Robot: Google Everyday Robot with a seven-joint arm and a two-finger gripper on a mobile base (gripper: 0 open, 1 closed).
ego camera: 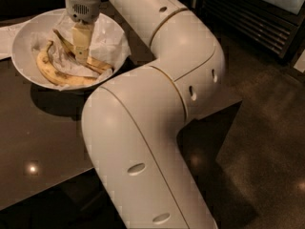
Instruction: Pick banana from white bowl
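The white bowl, lined with crumpled white paper, sits on a dark table at the upper left. Two bananas lie in it. The banana, slim with a long thin dark stem, runs diagonally from the upper left toward the bowl's right rim. A plumper curved banana lies along the front of the bowl. My gripper hangs straight down into the bowl, right over the middle of the slim banana, and hides that part of it. I cannot tell whether it touches the banana.
The dark glossy table carries the bowl; its right edge drops to the floor. My big white arm fills the centre of the view. A white sheet lies left of the bowl. A dark slatted unit stands at the back right.
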